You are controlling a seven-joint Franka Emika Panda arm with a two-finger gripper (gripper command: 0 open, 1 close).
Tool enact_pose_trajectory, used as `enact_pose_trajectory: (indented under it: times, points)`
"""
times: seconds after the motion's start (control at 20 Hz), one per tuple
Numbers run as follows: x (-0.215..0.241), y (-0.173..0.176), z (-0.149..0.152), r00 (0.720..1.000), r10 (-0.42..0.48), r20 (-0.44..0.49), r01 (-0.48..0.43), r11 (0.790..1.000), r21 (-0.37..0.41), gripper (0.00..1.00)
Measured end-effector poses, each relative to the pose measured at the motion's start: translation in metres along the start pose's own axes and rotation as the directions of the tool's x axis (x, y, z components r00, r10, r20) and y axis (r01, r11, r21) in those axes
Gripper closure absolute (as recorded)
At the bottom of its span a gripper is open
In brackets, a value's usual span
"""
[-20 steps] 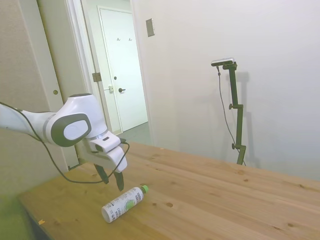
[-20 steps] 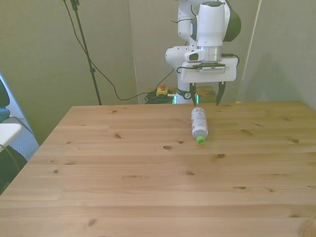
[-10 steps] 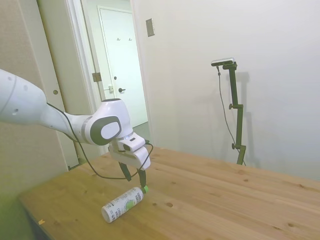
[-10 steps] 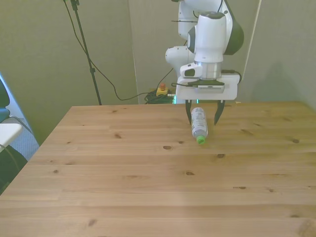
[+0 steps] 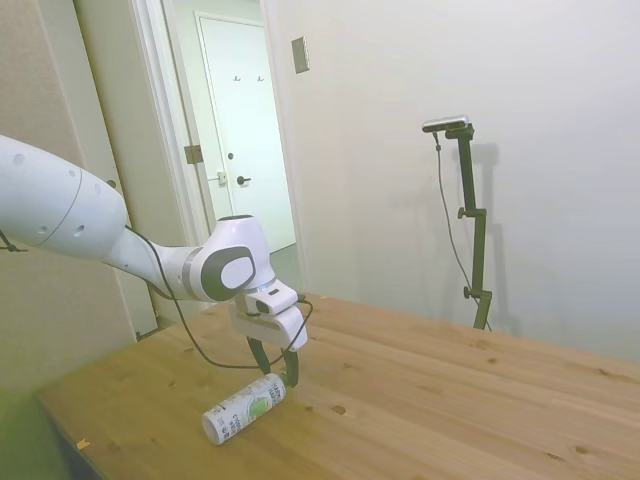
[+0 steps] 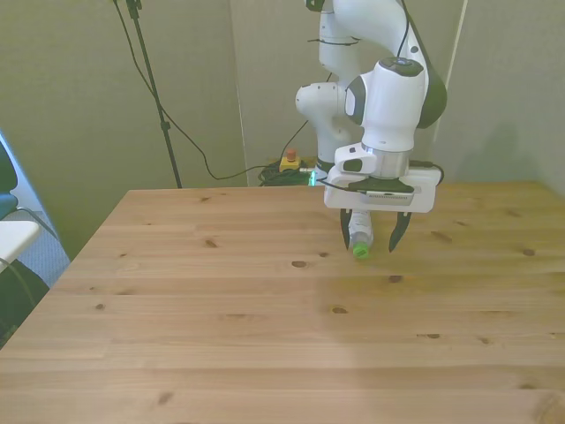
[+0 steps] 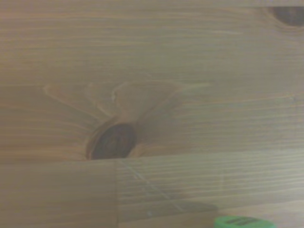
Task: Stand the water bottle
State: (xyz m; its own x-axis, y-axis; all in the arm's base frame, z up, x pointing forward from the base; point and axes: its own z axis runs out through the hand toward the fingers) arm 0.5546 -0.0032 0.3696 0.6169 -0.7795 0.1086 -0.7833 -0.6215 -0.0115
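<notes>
place: we take it for a lab room in an office-like building
signs: we see a bare wooden table, plain walls, a white door, cables on the floor

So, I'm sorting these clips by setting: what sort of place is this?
Probably a room used as a robot lab: a wooden table with only a water bottle on it, the gripper above its cap end, plain walls, and a white door behind.

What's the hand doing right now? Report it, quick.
Hand: open, holding nothing, its fingers down either side of the cap end of the lying water bottle.
</notes>
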Motion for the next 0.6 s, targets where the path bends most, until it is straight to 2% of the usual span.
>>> enact_pose_trajectory:
  times: [0.6]
  points:
    - [0.009,0.003,0.02,0.999,0.042,0.017,-0.042,0.999,-0.028,1.0]
